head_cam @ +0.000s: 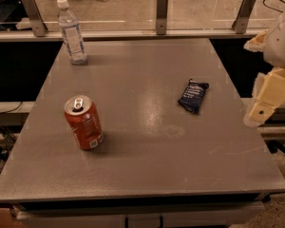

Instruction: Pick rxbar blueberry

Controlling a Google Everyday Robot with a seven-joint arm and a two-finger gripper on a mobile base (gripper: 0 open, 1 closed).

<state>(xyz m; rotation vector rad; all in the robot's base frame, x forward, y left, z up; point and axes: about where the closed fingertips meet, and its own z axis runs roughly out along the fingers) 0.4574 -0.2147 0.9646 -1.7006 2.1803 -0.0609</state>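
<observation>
Your clear plastic water bottle (71, 32) stands capped at the far left corner of the grey table (147, 170); you can't really make out how full it is. The orange-red soda can (83, 122) stands upright near the left front, and whether it's been opened is hard to tell. The dark navy rxbar blueberry wrapper (193, 95) lies flat on the right half. Your cream-coloured claw (266, 99) hangs off the table's right side, partly cut off by the edge of view, apart from the bar. It's released.

Matt table (147, 175) bears glossy metal can (83, 122), clear plastic bottle (72, 32), crinkly rxbar blueberry (193, 96); plastic claw (268, 101) at right.
</observation>
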